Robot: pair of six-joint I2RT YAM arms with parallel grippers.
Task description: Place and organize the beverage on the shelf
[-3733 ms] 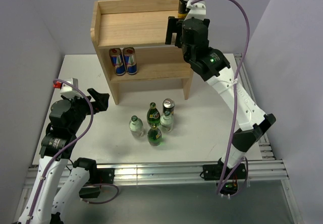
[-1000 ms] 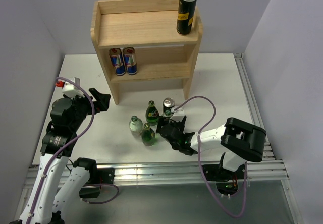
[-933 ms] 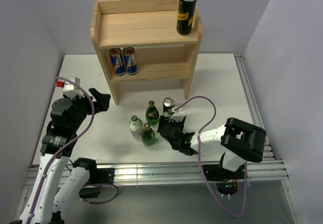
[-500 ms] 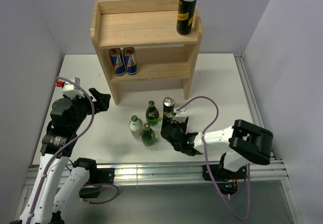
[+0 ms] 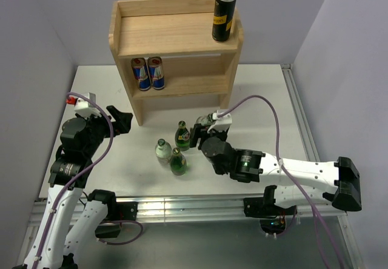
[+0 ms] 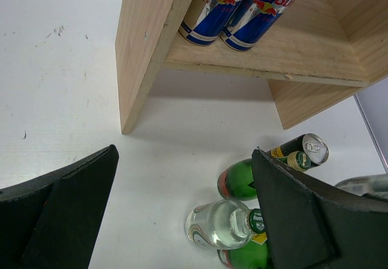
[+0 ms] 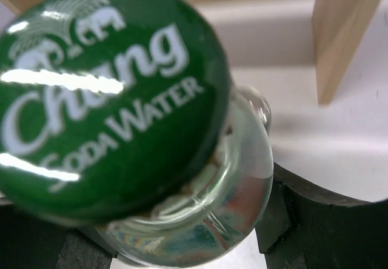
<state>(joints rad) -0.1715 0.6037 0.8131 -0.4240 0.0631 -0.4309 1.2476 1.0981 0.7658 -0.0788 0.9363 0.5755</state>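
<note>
My right gripper (image 5: 202, 138) is shut on a clear glass soda-water bottle (image 7: 200, 190) with a green cap (image 7: 109, 93). Its black fingers (image 7: 303, 211) press the glass on both sides; in the top view the gripper hides the bottle. Just left stand a green bottle (image 5: 182, 136), a clear bottle (image 5: 162, 151) and another green bottle (image 5: 177, 162). A black can (image 6: 301, 148) stands behind them. The wooden shelf (image 5: 170, 36) holds a black-and-gold can (image 5: 224, 16) on top and two blue cans (image 5: 148, 73) on the lower tier. My left gripper (image 5: 124, 120) hangs open, left of the bottles.
The shelf's side panel (image 6: 142, 45) reaches the white table (image 5: 254, 99) close behind the bottle group. The right arm (image 5: 291, 172) lies low across the table's front right. An aluminium rail (image 5: 182, 205) runs along the near edge.
The right gripper has come down from the top of the shelf and closed on the clear soda-water bottle, while its arm stretched out to the right. The left arm has not moved.
</note>
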